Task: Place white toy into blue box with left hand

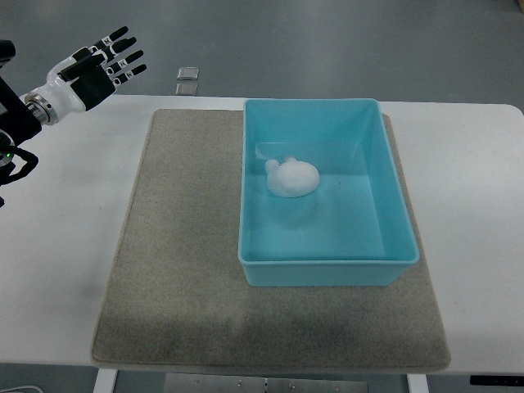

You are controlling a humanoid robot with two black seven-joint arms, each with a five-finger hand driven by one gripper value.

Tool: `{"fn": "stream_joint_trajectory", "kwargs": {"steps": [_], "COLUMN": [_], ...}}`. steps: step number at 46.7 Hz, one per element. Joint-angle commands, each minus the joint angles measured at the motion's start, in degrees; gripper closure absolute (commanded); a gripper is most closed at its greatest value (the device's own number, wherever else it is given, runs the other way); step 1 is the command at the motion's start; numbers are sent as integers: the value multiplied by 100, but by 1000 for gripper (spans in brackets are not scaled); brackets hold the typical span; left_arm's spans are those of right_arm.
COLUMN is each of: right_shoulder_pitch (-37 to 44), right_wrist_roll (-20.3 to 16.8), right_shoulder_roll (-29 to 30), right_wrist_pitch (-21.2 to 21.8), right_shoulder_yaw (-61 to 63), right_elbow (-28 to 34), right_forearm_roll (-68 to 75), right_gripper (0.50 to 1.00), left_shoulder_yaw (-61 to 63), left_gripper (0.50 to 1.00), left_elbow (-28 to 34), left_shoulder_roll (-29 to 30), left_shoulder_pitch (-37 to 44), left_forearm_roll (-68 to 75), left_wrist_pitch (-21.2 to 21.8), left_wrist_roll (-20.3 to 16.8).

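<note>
Top view: the blue box point(327, 192) is the landmark here, a rectangular open tub sitting on a grey mat point(188, 270) that covers much of the white desk point(57, 262). The box lies toward the mat's right half, its far rim reaching just past the mat's far edge and its right wall close to the mat's right edge. A broad strip of mat shows to the left of the box and another along its near side.

The white toy point(292, 178) lies inside the box, on its floor, left of the box's centre and nearer the far wall than the near one. It is a rounded lump with a small knob sticking out at its upper left; finer detail cannot be made out. It does not touch any wall of the box.

The left hand point(102, 63) is well apart from the box, up and to the left of it, over the desk's far left corner and beyond the mat. Its fingers point(123, 56) are spread and stretched out, pointing toward the upper right, and they hold nothing. Its arm comes in from the left edge of the picture.

On the grey floor point(344, 41) beyond the desk, to the far left of the box, lies a small floor plate point(188, 79).
</note>
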Motion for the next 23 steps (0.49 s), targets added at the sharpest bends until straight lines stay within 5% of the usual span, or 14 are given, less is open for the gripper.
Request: {"fn": "stream_joint_trajectory", "kwargs": {"steps": [1,23], "right_shoulder_pitch": [0,-18], "right_wrist_roll": [0,0], "right_shoulder_roll": [0,0], "right_wrist_pitch": [42,51], "right_shoulder_yaw": [-5,-14], "right_elbow": [14,49], "right_forearm_roll": [-9,-36], "right_gripper": [564,564], "left_shoulder_yaw": [-2,-11], "left_gripper": [504,504], "left_elbow": [-17,-8], "left_shoulder_roll": [9,18], "left_shoulder_pitch": [41,41], "left_forearm_roll": [-9,-9], "left_wrist_pitch": [0,0], "left_wrist_roll": [0,0]}}
